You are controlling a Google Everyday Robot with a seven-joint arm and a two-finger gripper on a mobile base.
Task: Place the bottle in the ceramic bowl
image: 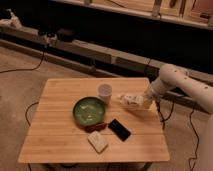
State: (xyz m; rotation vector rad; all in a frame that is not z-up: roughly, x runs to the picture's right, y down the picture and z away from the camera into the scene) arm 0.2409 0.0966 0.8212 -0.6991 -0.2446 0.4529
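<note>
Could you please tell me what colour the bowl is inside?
The bowl is glossy green inside (camera view). The gripper is by the bottle, right of the cup.

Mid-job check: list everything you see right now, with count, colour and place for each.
table: one, light wood, centre of view.
bowl: one, green inside, middle of the table, nothing in it.
cup: one, translucent whitish, upright just behind the bowl's right side.
bottle: one, whitish, lying sideways, right of the cup.
black slab: one, flat, in front of the bowl to its right.
block: one, pale, near the table's front edge.
reddish item: one, dark, by the bowl's near rim; cannot tell what it is.
cables: several, black, on the floor at left and by the table's right side.
arm: one, whitish, reaching in from the right.
hand: one, above the table's right side, shut.
</note>
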